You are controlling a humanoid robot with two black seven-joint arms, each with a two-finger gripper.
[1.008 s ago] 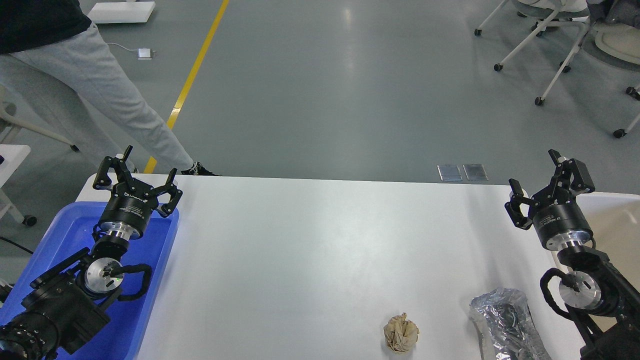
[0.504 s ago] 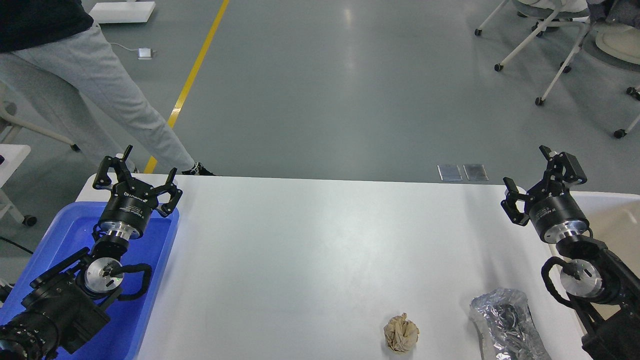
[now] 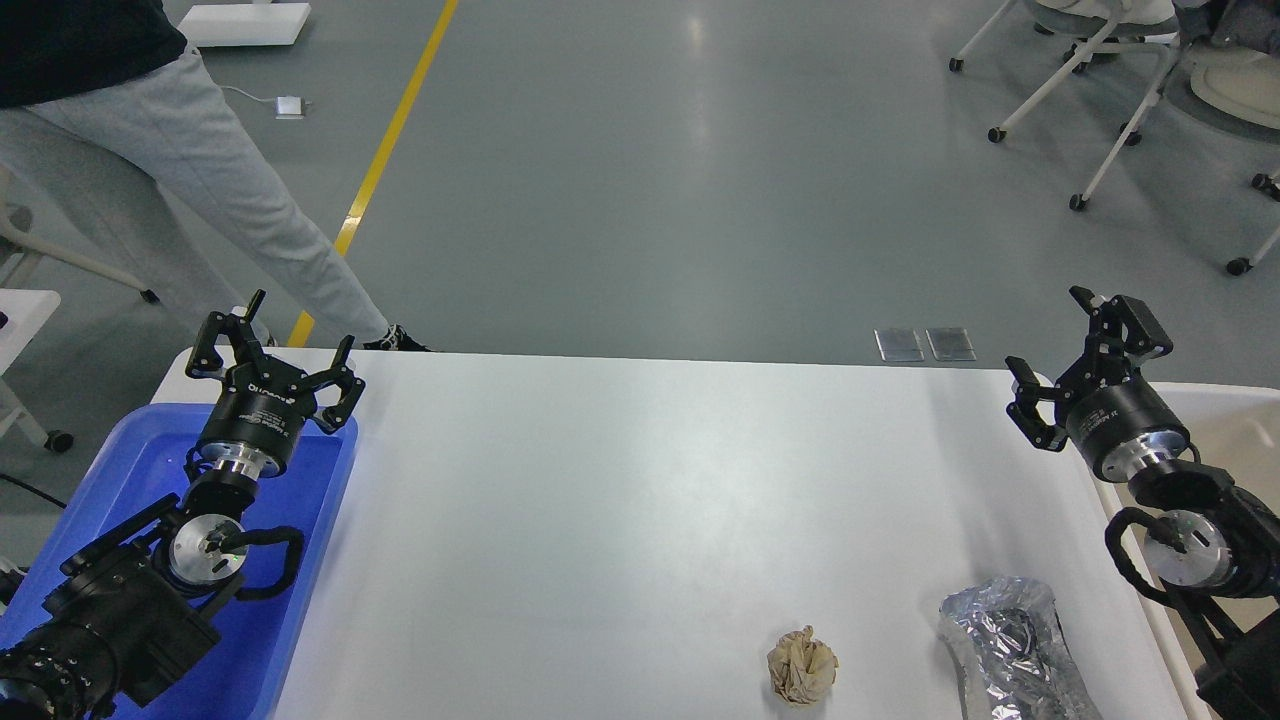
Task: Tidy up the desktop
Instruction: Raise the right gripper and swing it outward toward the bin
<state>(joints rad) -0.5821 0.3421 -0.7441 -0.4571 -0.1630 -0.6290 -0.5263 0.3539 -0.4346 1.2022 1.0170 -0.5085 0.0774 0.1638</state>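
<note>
The white desktop (image 3: pixel 640 500) fills the middle of the head view. A crumpled brown paper ball (image 3: pixel 801 666) lies near its front edge, right of centre. A crinkled silver foil bag (image 3: pixel 1012 648) lies to the right of the ball at the front right. My left gripper (image 3: pixel 273 345) is open and empty, above the far end of the blue tray (image 3: pixel 300 600). My right gripper (image 3: pixel 1062 346) is open and empty, raised above the desktop's far right corner, well behind the foil bag.
A beige-white bin (image 3: pixel 1235 440) stands off the right edge of the desktop, under my right arm. A person in grey trousers (image 3: pixel 200 190) stands beyond the far left corner. Wheeled chairs (image 3: pixel 1100 90) stand at the back right on the grey floor.
My right gripper has shifted slightly right and back over the desktop's right corner. My left arm, the paper ball and the foil bag have not moved.
</note>
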